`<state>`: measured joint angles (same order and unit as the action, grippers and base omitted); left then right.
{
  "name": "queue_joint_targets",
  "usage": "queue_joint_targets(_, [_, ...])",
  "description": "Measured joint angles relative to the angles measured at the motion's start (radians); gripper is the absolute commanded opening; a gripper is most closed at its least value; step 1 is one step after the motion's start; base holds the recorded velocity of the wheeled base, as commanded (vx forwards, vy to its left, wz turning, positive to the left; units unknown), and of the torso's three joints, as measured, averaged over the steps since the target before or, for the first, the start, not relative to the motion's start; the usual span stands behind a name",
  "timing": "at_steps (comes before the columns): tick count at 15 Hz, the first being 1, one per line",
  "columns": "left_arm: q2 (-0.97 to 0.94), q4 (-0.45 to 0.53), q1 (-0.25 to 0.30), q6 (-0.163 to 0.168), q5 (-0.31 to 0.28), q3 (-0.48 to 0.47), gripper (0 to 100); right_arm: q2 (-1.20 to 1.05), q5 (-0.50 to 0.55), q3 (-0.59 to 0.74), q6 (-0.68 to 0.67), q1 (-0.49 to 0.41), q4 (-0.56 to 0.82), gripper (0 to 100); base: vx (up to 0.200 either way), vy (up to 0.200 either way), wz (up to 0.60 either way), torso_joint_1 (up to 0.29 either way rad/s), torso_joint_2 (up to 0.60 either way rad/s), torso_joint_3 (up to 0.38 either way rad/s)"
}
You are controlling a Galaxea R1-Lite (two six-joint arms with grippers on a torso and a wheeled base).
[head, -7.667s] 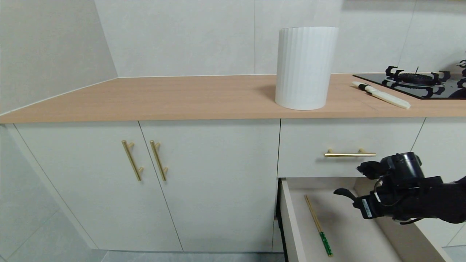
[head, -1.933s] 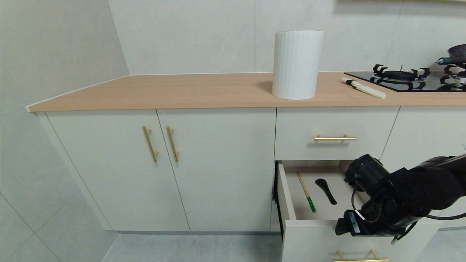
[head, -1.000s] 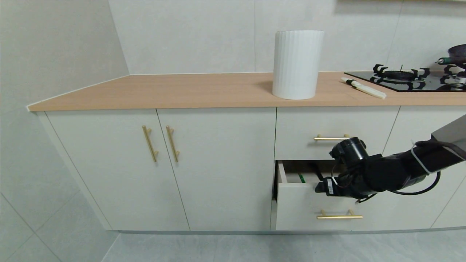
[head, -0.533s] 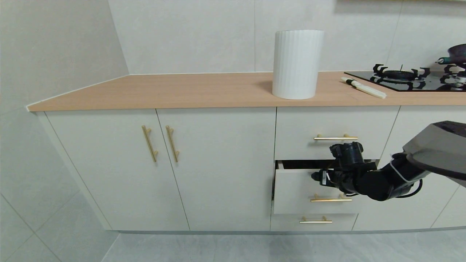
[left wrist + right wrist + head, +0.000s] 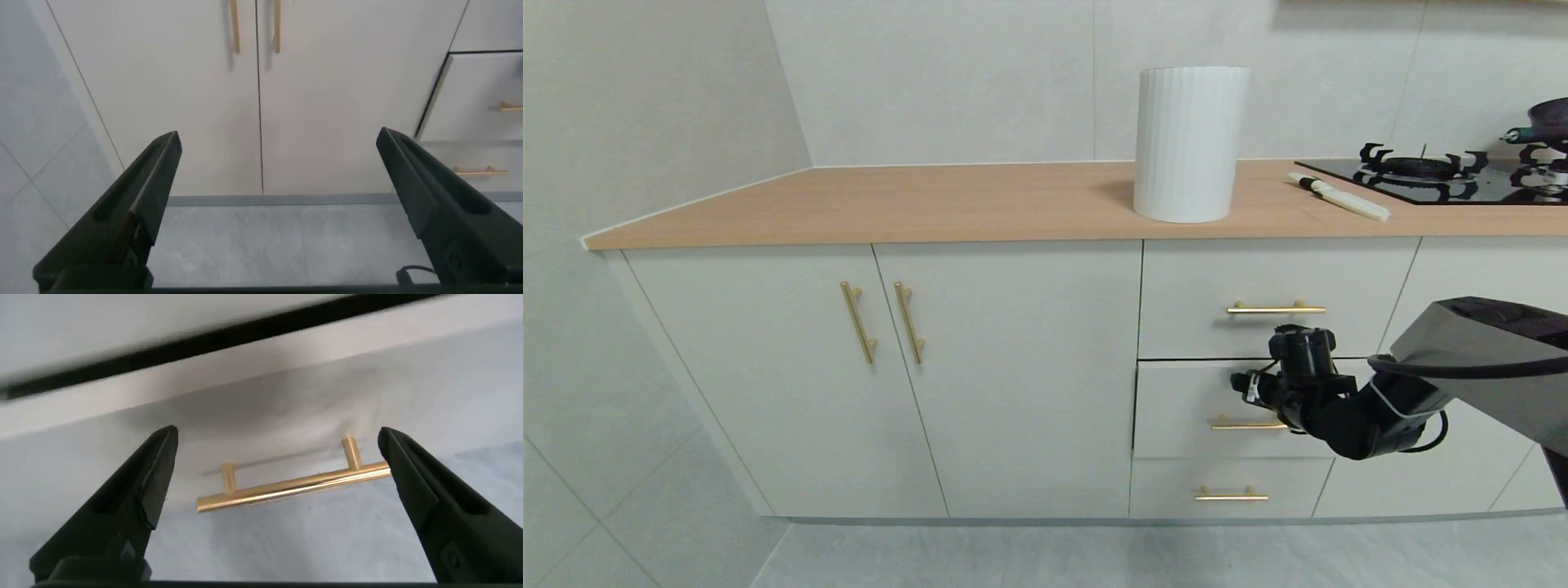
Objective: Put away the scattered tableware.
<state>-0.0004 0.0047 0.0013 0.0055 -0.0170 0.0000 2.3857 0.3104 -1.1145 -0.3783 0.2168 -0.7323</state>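
Observation:
The middle drawer below the wooden counter stands pushed in, with a thin dark gap along its top edge. Its contents are hidden. My right gripper is against the drawer front just above the gold handle. In the right wrist view that gripper is open, its fingers wide apart, and the gold handle lies between them farther off. My left gripper hangs open over the floor in front of the double cabinet doors, holding nothing.
On the counter stand a tall white ribbed canister and a white knife with a dark band. A black gas hob with a pan is at the far right. Other drawers sit above and below.
My right gripper has pushed the open drawer inward until it is nearly flush; the chopsticks and black spoon inside have gone out of sight. The head camera pulled back earlier.

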Motion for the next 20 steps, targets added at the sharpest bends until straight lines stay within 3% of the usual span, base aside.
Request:
queue_joint_targets(12, [0.000, 0.000, 0.000, 0.000, 0.000, 0.000, 100, 0.060, 0.018, -0.104, -0.076, -0.033, 0.008, 100, 0.000, 0.000, 0.00, 0.000, 0.00, 0.000])
queue_joint_targets(16, [0.000, 0.000, 0.000, -0.001, 0.000, 0.000, 100, -0.064, -0.025, 0.053, -0.068, -0.021, 0.003, 100, 0.000, 0.000, 0.00, 0.000, 0.00, 0.000])
queue_joint_targets(20, [0.000, 0.000, 0.000, -0.001, 0.000, 0.000, 100, -0.334, -0.036, 0.282, -0.033, -0.012, 0.004, 100, 0.000, 0.000, 0.00, 0.000, 0.00, 0.000])
